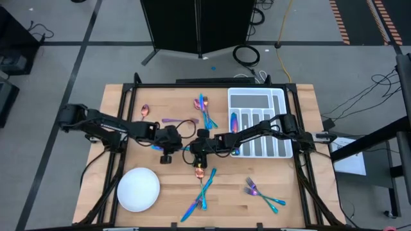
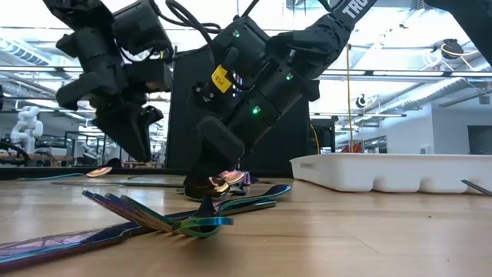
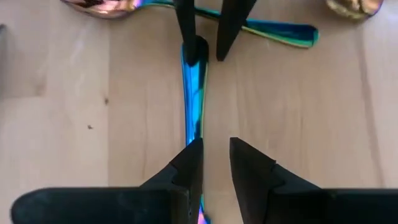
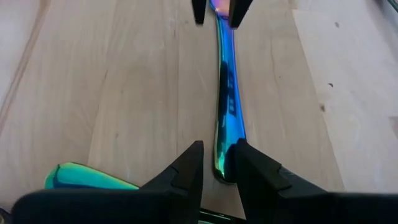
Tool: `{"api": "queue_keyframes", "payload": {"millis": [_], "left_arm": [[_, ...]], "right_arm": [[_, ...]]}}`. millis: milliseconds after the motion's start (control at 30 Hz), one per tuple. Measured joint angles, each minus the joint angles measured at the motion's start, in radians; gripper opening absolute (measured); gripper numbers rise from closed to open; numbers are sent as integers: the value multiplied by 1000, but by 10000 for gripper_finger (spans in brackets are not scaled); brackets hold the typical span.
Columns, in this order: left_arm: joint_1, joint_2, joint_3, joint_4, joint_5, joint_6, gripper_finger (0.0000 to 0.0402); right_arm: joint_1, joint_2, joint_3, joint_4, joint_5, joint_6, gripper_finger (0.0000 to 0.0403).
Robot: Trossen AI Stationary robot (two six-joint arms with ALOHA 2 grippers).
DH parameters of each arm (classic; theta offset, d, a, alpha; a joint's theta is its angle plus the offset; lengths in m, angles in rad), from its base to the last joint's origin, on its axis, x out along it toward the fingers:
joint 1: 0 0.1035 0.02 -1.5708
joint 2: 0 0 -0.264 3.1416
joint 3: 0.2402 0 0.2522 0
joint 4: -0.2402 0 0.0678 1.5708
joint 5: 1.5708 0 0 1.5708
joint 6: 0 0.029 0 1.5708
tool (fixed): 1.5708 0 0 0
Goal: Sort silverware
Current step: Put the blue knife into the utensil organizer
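A slim iridescent blue piece of silverware spans between my two grippers at the table's middle. My left gripper is above the end toward the table's left. My right gripper is at the rounded blue end toward the right. Both are part open. More silverware lies flat on the wood: a spoon, crossed pieces, forks and a far group. Which kind of utensil this piece is stays hidden. My left gripper has the piece's shaft below its two parted fingers. The fingers slant down from the table's left, and the piece runs on below them toward the other gripper. My right gripper has its two fingers parted at the piece's rounded blue end, slanting down from the table's right. The piece runs straight on from the fingertips toward the left gripper. Whether it rests on the wood, I cannot tell.
The white divided tray stands at the far right with a piece in one slot. A round white plate sits near left. A spoon and another piece lie far left. A teal handle lies under the right gripper.
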Motion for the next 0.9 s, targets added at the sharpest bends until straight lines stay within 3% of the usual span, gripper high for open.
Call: {"api": "queue_keyframes", "payload": {"millis": [200, 533, 900], "left_arm": [[0, 90, 0, 15, -3, 1, 80], [0, 117, 3, 28, -22, 31, 80], [1, 119, 2, 32, -33, 34, 80]], "right_arm": [[-3, 0, 0, -4, -4, 22, 72], [-5, 0, -1, -4, -8, 21, 3], [3, -20, -5, -6, -7, -56, 45]]}}
